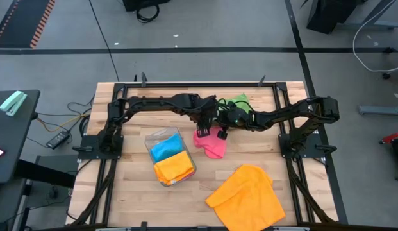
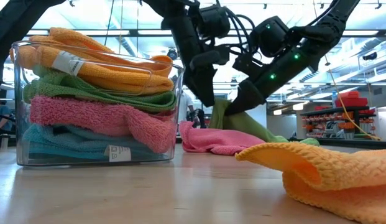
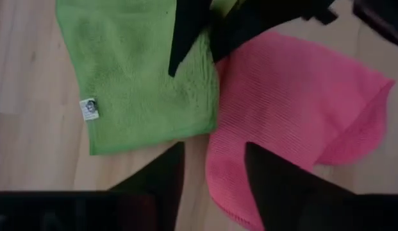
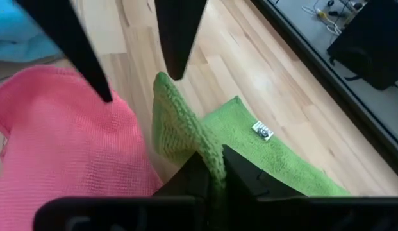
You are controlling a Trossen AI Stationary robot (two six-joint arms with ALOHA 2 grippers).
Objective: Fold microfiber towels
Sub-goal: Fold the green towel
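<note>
- Green towel [image 4: 250,138] – the one I'm working now; it sits upper centre of the high view, just past the pink towel [image 1: 210,142], edges touching in the left wrist view.
- My right gripper [image 4: 211,170] is pinched shut on a raised ridge of the green towel, lifting that edge off the table [image 1: 131,199].
- My left gripper [image 3: 215,170] has its fingers parted, nothing between them; it hangs over the seam where green meets pink.
- Key relation: green lies away from the left gripper, toward the upper left of its wrist view, long edge running along the seam. Right arm already has one edge, so I judge the left is the nearer arm for a second edge or corner.
- Other towels: orange towel [image 1: 247,197] lies loose at lower right of the high view, well apart; tray [image 1: 155,142] at centre left holds folded ones.
- Risk, my guess: left closing here could catch pink as well.
</note>
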